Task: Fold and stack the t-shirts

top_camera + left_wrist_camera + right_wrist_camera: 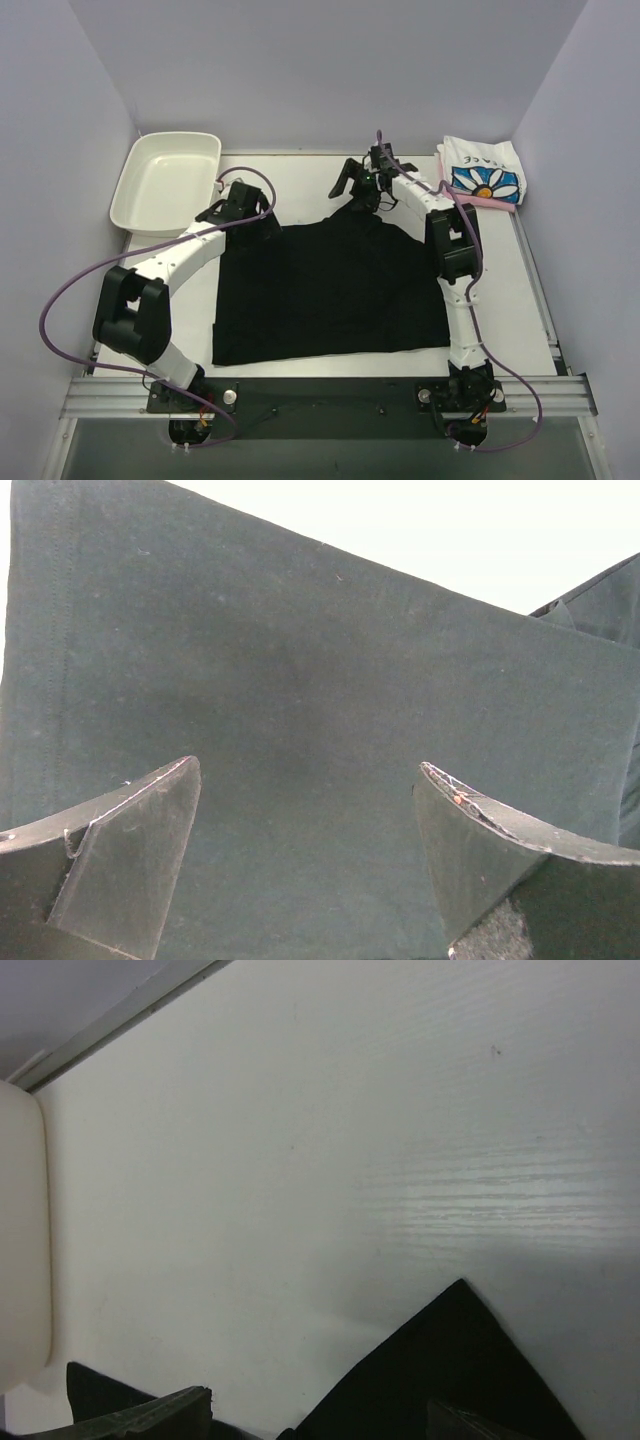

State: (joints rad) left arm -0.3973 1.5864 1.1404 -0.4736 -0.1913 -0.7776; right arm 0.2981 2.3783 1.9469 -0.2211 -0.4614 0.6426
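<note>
Your black t-shirt (330,290) lies spread flat mid-table, both grippers at its far edge

Far left sits the glossy, round-cornered white tray (165,180). Near it your left gripper (305,780) hangs over the matte knit by a stitched hem, its wedge-shaped fingers spread wide. Your right gripper (358,183) also stands wide, with a pointed cloth corner between its jaws on the wood-grained white table (400,1110). Far right, the daisy-print shirt (483,175) lies folded square atop a pink one (487,203)
</note>
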